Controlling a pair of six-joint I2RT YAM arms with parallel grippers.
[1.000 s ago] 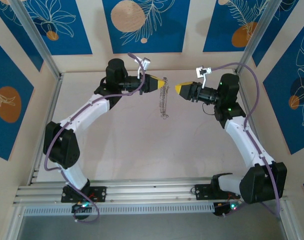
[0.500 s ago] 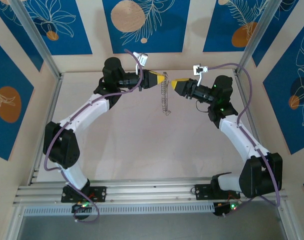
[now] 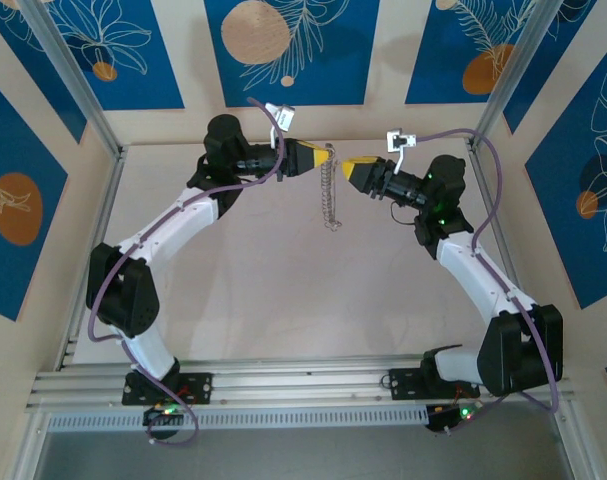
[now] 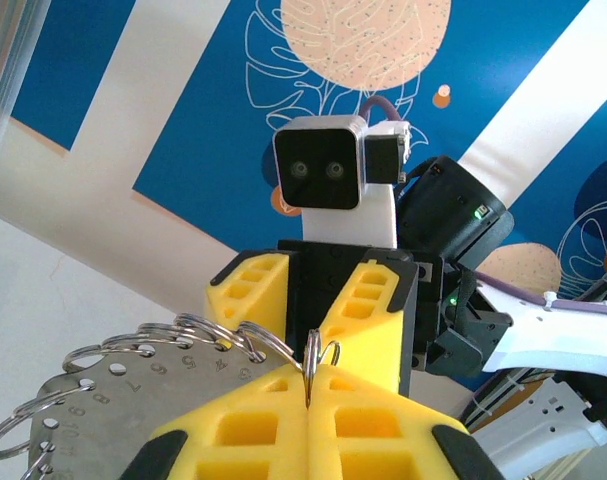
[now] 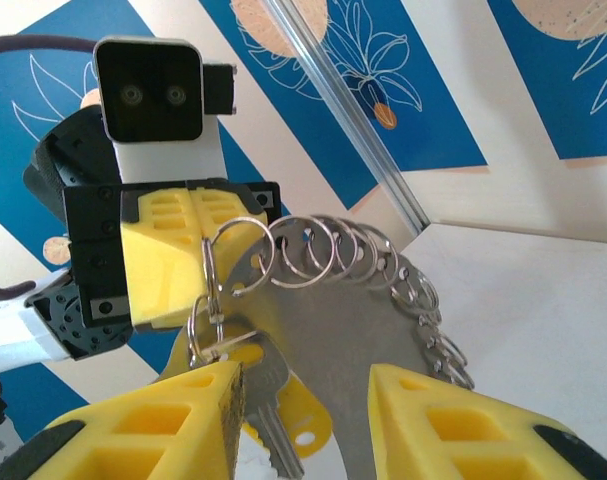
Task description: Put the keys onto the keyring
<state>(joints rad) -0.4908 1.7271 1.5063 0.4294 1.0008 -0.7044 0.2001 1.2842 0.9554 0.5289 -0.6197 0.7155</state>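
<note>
Compared with one second ago, the keyring (image 3: 329, 195) hangs a little nearer to the far wall, and the right gripper (image 3: 348, 166) has come closer to it, so the gap between the two yellow tips is smaller. From above, the keyring is a thin grey strip hanging down above the table (image 3: 263, 300), between the two grippers.

In the wrist views it is a flat metal plate (image 5: 353, 340) with a row of split rings (image 5: 323, 245) along its edge (the plate has small numbered holes). One small ring at its end is pinched between the closed yellow fingertips of the left gripper (image 4: 309, 385), and the whole keyring hangs from this grip.

In the right wrist view, a silver key (image 5: 268, 385) hangs on a small ring just under the left gripper's tips. It is between the fingers of the right gripper (image 5: 305, 385), close against the left-hand finger (image 5: 153, 420). These fingers stand apart, and a clear gap remains on the other side of the key, so this claw has hold of nothing.
</note>
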